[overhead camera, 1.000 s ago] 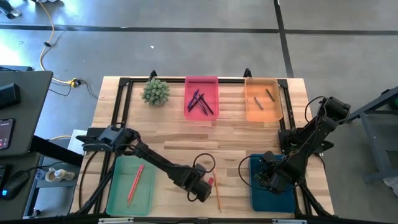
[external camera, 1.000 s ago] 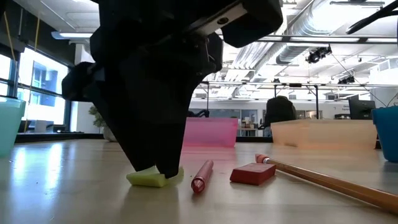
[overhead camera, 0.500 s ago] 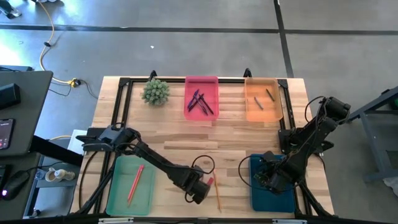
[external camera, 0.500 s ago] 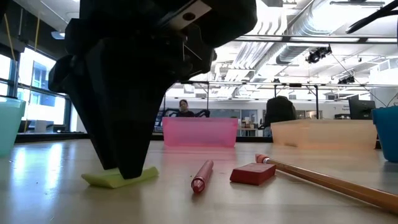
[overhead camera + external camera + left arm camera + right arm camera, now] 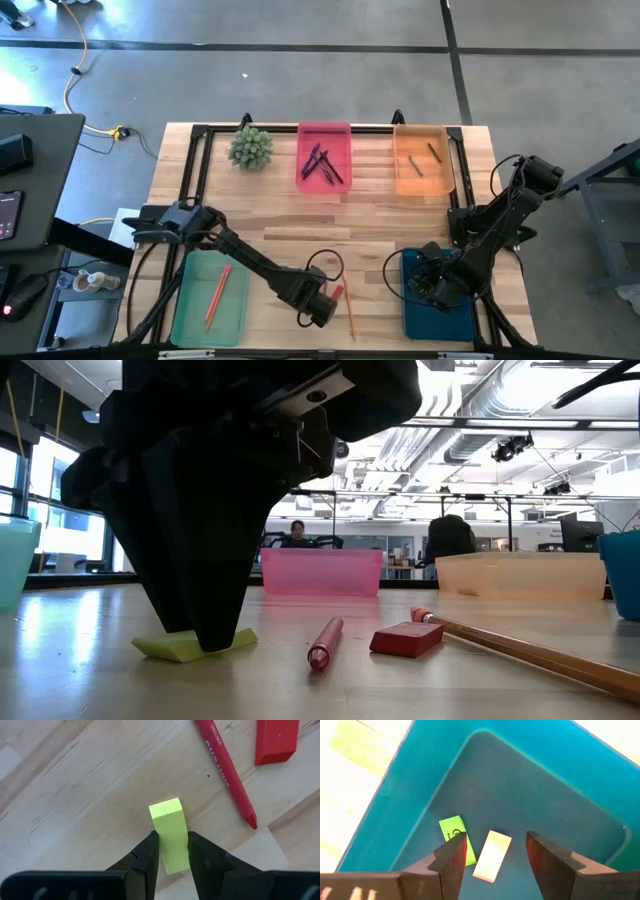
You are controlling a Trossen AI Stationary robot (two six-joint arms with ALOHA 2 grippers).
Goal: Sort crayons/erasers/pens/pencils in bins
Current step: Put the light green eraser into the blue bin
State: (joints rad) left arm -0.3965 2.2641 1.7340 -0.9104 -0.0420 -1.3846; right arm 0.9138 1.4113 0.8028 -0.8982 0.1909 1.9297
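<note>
**Left gripper clamps the yellow-green eraser on the table**

The left gripper (image 5: 170, 851) is down at the near middle of the table (image 5: 380, 215), its 2 fingers closed against the sides of a yellow-green eraser (image 5: 170, 835). In the low view the eraser (image 5: 190, 645) lies flat on the wood under the fingertips. Just beside it lie a red crayon (image 5: 225, 772) and a red eraser (image 5: 274, 740), both untouched, and a long orange pencil (image 5: 530, 652) rests on the table past the red eraser.

The right gripper (image 5: 495, 852) hangs over the dark blue bin (image 5: 560, 785) at the near right of the table, its fingers spread wide and holding nothing. Inside that bin lie 2 erasers: a green one (image 5: 454, 840) and a pale one (image 5: 492, 856), close together on the floor of the bin.

The pale green bin (image 5: 195, 300) at the near left holds 1 pinkish pencil (image 5: 218, 292) and 1 orange one. At the far edge, the pink bin (image 5: 324, 132) holds several dark pens (image 5: 324, 165), and the orange bin (image 5: 420, 182) beside it holds a few short dark crayons (image 5: 434, 152). A small green plant (image 5: 250, 147) stands to the left of the pink bin.
</note>
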